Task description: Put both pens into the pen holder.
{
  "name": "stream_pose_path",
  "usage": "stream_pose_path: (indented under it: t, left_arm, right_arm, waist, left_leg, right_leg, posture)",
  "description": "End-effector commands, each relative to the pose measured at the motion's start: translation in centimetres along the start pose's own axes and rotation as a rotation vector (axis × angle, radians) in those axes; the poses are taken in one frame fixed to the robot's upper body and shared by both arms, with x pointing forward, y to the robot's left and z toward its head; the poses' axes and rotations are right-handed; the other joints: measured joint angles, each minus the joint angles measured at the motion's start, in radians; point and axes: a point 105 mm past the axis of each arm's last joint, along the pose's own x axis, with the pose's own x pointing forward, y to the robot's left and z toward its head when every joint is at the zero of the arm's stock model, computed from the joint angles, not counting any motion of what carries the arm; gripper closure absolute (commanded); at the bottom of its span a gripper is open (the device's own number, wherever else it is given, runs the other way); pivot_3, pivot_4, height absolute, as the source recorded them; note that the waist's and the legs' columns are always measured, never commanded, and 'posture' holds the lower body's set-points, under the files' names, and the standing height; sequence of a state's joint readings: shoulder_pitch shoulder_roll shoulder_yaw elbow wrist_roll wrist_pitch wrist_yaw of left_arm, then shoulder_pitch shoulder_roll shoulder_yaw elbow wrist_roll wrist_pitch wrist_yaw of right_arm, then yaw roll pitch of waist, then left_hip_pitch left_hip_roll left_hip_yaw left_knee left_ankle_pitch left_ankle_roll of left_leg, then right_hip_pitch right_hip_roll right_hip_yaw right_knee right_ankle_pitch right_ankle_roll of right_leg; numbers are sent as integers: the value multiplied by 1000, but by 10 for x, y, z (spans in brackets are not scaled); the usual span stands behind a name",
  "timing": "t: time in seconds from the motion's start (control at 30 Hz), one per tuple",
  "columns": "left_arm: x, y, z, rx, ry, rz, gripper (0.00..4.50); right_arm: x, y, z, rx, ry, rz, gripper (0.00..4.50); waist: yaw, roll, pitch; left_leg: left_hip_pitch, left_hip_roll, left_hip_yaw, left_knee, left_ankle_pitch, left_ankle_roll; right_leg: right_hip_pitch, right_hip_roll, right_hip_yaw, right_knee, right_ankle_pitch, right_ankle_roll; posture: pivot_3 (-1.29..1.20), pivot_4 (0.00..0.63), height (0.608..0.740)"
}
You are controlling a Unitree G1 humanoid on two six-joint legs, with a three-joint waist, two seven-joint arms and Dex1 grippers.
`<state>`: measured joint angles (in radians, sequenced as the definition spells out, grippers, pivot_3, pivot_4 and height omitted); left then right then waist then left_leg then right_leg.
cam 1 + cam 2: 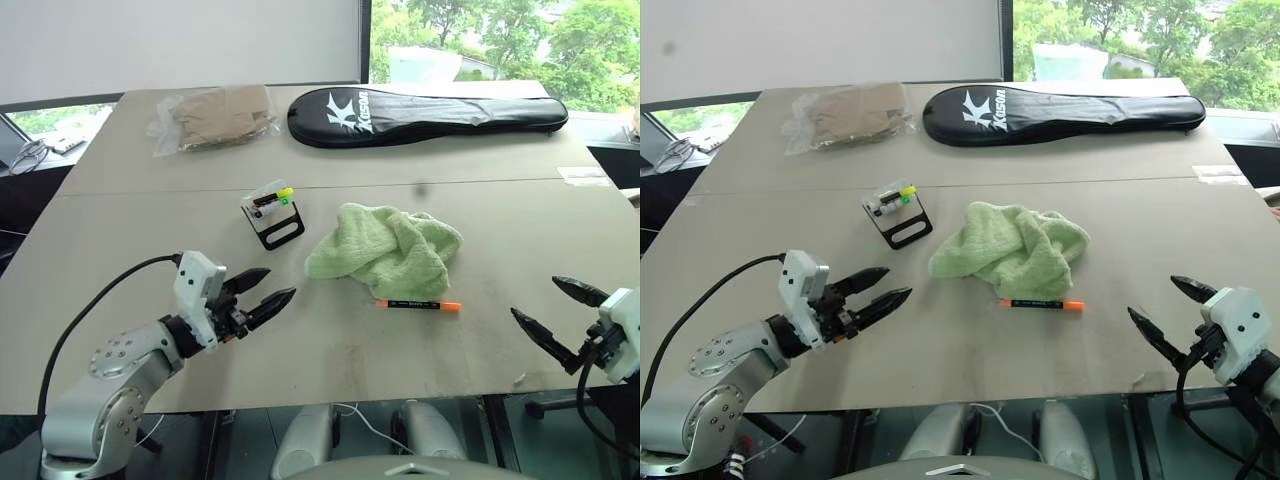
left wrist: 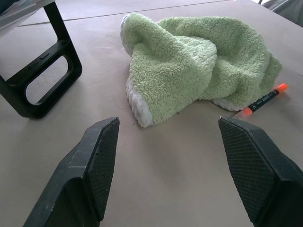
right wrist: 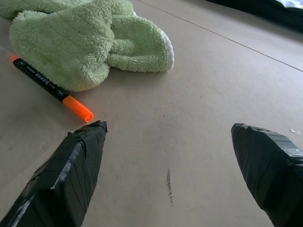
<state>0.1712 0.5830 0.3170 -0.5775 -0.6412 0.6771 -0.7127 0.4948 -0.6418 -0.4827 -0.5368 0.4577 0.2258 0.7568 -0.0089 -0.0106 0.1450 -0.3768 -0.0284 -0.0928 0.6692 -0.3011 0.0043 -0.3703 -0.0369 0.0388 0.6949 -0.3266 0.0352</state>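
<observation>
- The marker, a slim black barrel with orange ends, lies flat on the matte tan bench, just beside the near edge of the fluffy, crumpled green towel.
- The holder, a black looped frame with a clear boxy top, stands left of the towel, with yellow and green tips in it.
- The left wrist view shows the left hand's ribbed pads.
- Left hand: fingers apart, empty.
- Right hand: fingers wide apart, empty.
- A glossy black racket bag and a plastic-wrapped brown bundle lie far back.
</observation>
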Motion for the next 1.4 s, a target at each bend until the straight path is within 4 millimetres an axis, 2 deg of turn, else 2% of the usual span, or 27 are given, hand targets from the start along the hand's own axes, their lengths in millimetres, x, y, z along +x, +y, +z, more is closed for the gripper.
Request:
stream_pose_path:
  t: [0.03, 0.1, 0.23, 0.27, 0.33, 0.47, 0.6, 0.67, 0.83, 0.97, 1.1, 1.13, 1.2, 1.3, 1.33, 1.4]
  left_arm:
    - [-3, -4, 10, 63, -64, -7, 1069]
    - [-1, -13, 16, 71, -101, -64, 1069]
    - [-2, -29, 22, 149, -91, -205, 1069]
    - [-3, -32, 23, 155, -88, -238, 1069]
    - [-4, -32, 25, 176, -76, -255, 1069]
    - [-2, -33, 24, 185, -70, -260, 1069]
    - [-1, -38, 22, 161, -70, -268, 1069]
    - [0, -39, 21, 154, -67, -269, 1069]
    - [0, -43, 18, 146, -65, -260, 1069]
    - [-3, -40, 13, 135, -66, -224, 1069]
    - [-4, -41, 9, 126, -66, -217, 1023]
    - [-3, -42, 8, 123, -66, -216, 1023]
    - [-3, -42, 7, 121, -66, -212, 1023]
    - [-3, -38, 4, 117, -63, -198, 1023]
    - [-3, -37, 3, 119, -61, -194, 1023]
    - [-2, -35, 2, 126, -62, -189, 1023]
  right_arm:
    - [11, -6, 20, -24, -69, 13, 0]
    - [31, 1, 36, 5, -101, 100, 0]
    - [60, 12, 48, -52, -51, 205, 0]
    - [73, 12, 54, -33, -51, 237, 0]
    - [96, 21, 65, -9, -48, 347, 0]
    - [123, 42, 76, -2, -4, 502, 0]
    - [154, 69, 77, -102, 69, 645, 0]
    - [169, 72, 78, -116, 90, 643, 0]
    - [215, 66, 58, -234, 191, 552, 0]
    - [219, 67, 50, -269, 224, 570, 0]
    - [216, 70, 42, -315, 233, 576, 1210]
    - [216, 69, 42, -320, 225, 568, 1816]
    - [216, 69, 45, -328, 203, 555, 2579]
    - [215, 67, 72, -331, 55, 512, 3997]
    - [215, 66, 80, -333, 11, 497, 4344]
    - [208, 62, 116, -272, -156, 459, 4487]
  waist:
    - [-3, 0, 0]
    - [-25, 0, 1]
    - [-22, -1, 2]
    - [-21, -2, 2]
    - [-23, 1, 5]
    - [-20, 0, 7]
    - [-27, 1, 8]
    - [-25, 1, 8]
    - [-28, 0, 8]
    - [-28, 0, 8]
    - [-28, 0, 7]
    - [-28, 0, 7]
    - [-28, 0, 7]
    - [-28, 0, 6]
    - [-28, 0, 7]
    - [-30, 1, 7]
  left_leg:
    - [0, 0, 0, 0, 0, 0]
    - [2, 1, 3, 0, 0, 0]
    - [9, 1, 2, -2, 0, 1]
    - [9, 2, 1, -2, 0, 1]
    - [9, 2, 1, -2, 0, 1]
    - [9, 1, 1, -2, -1, 2]
    - [6, 1, 1, -2, 0, 0]
    - [5, 1, 0, -3, 0, 0]
    - [-3, -1, 0, 0, 0, -1]
    - [-6, -1, 0, -1, 1, -2]
    - [-5, -1, 0, 0, 1, -2]
    - [-5, -1, 0, 0, 1, -2]
    - [-5, -1, 0, 0, 1, -2]
    - [-5, 0, 0, 0, 1, -2]
    - [-5, 0, 0, 0, 1, -2]
    - [-5, 0, 1, -1, 1, -2]
  right_leg:
    - [0, 0, 0, 0, 0, 0]
    - [0, 1, 3, 0, 0, 0]
    - [7, 1, 2, 0, 0, 0]
    - [7, 2, 1, -1, 0, -1]
    - [8, 2, 1, -1, 0, -1]
    - [8, 1, 0, -3, 0, 0]
    - [6, 0, 0, -5, 0, 0]
    - [6, 0, -2, -7, 0, 0]
    - [-4, -2, -2, -3, 0, 0]
    - [-8, -2, -2, -1, 0, 0]
    - [-7, -2, -1, -1, 0, 0]
    - [-7, -2, -1, 0, 0, 0]
    - [-7, -2, -1, 0, 0, 0]
    - [-7, -1, -1, 0, 0, 0]
    - [-7, -1, -1, 0, 0, 0]
    - [-7, -1, -1, 0, 0, 0]
  posture:
    - [0, 150, 740]
    - [0, 150, 740]
    - [0, 150, 740]
    - [0, 150, 740]
    - [0, 150, 740]
    - [0, 150, 740]
    - [0, 150, 740]
    - [0, 150, 740]
    - [0, 150, 740]
    - [0, 150, 740]
    - [0, 150, 740]
    - [0, 150, 740]
    - [0, 150, 740]
    - [0, 150, 740]
    - [0, 150, 740]
    - [0, 150, 740]
